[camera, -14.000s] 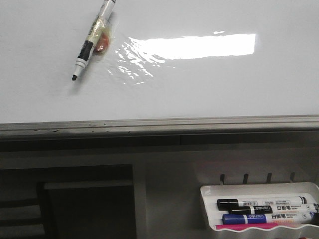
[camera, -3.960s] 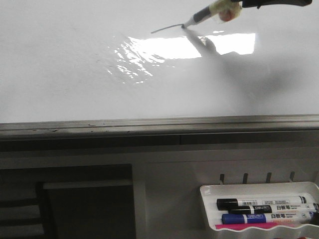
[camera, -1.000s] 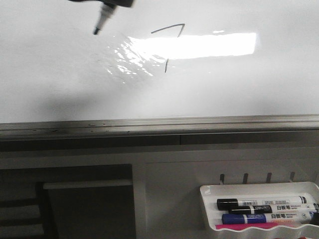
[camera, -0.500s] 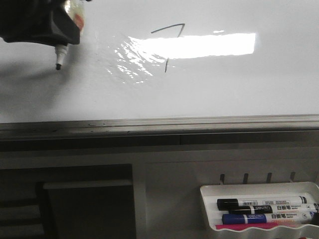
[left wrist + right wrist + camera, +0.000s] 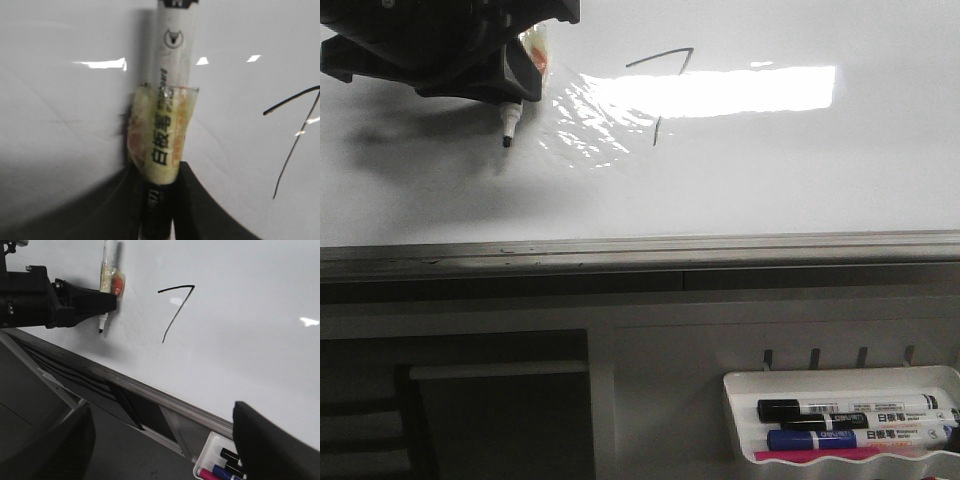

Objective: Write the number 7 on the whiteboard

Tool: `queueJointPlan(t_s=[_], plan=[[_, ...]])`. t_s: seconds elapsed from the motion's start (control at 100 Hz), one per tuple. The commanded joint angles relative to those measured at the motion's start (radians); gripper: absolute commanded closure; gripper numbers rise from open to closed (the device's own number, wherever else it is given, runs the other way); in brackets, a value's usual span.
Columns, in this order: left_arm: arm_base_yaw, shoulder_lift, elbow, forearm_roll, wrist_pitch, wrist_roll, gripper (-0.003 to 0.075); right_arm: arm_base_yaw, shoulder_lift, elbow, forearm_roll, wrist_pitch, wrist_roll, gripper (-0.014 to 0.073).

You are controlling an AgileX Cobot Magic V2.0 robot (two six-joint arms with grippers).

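Observation:
The whiteboard [image 5: 770,170] is large, glossy and white, with a grey frame along its bottom. The number 7 [image 5: 662,70] is drawn on it in thin dark strokes, its downstroke partly lost in glare; it shows whole in the right wrist view [image 5: 175,310] and partly in the left wrist view [image 5: 295,135]. My left gripper [image 5: 505,80] is shut on a taped marker [image 5: 167,125], whose tip [image 5: 506,140] points down, left of the 7. My right gripper [image 5: 160,450] is open and empty, back from the board, below its frame.
A white tray [image 5: 840,385] with black, blue and pink markers hangs below the board at the right; it also shows in the right wrist view [image 5: 215,467]. A wrinkled clear film patch [image 5: 580,125] and a glare band [image 5: 720,90] lie on the board.
My left gripper with the marker has moved from the board's top down and left, then back right a little toward the film patch. The 7 has been drawn.

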Motion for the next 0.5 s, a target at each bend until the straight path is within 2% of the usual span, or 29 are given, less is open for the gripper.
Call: queueJointPlan(t_s=[0.0, 0.08, 0.15, 0.2, 0.32, 0.37, 0.42, 0.49], plan=[[0.001, -0.015, -0.032, 0.006, -0.018, -0.009, 0.074, -0.007, -0.009, -0.025, 0.053, -0.038, -0.006, 0.0084], [0.001, -0.015, -0.032, 0.006, -0.018, -0.009, 0.0725, -0.007, -0.009, -0.025, 0.053, -0.039, -0.006, 0.0084], [0.001, -0.015, -0.032, 0.006, -0.01, -0.009, 0.0654, -0.007, -0.009, -0.025, 0.053, -0.04, -0.006, 0.0084], [0.001, -0.015, -0.032, 0.006, -0.01, -0.009, 0.057, -0.007, -0.009, -0.025, 0.053, -0.04, -0.006, 0.0084], [0.001, -0.015, -0.032, 0.006, -0.01, -0.009, 0.0288, -0.007, -0.009, -0.025, 0.053, -0.04, -0.006, 0.0084], [0.001, -0.022, -0.032, 0.006, -0.016, -0.009, 0.0212, -0.007, -0.009, -0.025, 0.057, -0.04, -0.006, 0.0084], [0.001, -0.033, -0.032, 0.006, -0.024, -0.004, 0.0181, -0.007, -0.009, -0.025, 0.065, -0.04, -0.006, 0.0084], [0.001, -0.061, -0.032, 0.008, -0.039, 0.022, 0.0192, -0.007, -0.009, -0.025, 0.098, -0.046, -0.006, 0.0084]])
